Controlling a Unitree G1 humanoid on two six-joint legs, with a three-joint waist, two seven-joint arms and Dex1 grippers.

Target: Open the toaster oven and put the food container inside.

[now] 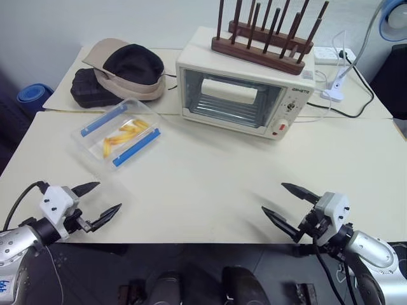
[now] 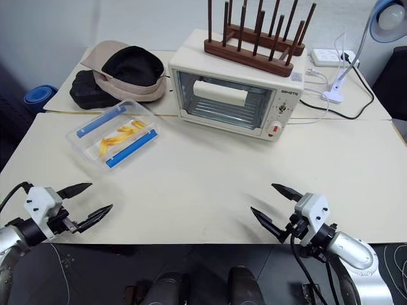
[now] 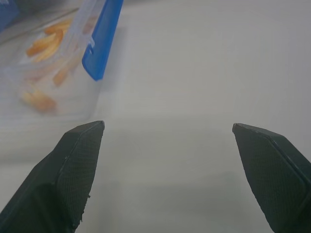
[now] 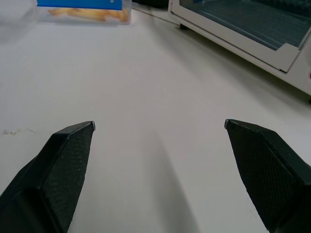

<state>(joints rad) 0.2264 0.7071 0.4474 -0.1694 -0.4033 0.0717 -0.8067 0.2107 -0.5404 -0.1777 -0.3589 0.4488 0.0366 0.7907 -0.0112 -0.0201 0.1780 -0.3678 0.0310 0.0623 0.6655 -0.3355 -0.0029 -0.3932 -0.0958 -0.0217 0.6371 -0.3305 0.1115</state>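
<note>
Hovering low at the bottom corners of the head view, the left gripper and right gripper both have their 2 black fingers spread wide and hold nothing. The oven sits in the upper centre of the frame on the table, its glass door shut and upright, with the rack visible through the glass and the dial panel with a red button on its right end. A wooden peg rack rests on the oven's top. The container lies at centre left, beside the oven and well apart from both grippers, with 2 blue clips along its long sides and orange food strips inside. Behind it, in the upper left, a cap lies on a black case. A lamp clamp and cables sit to the right of the oven. Judging by this, no step is done yet: the door is closed and the container is untouched, so the step in hand is the approach to the oven. The next move likely calls for the right gripper, which faces the oven front in its wrist view, to reach the door's top edge and pull it down and outward. The peg rack on top could shift if the oven is tugged.
</note>
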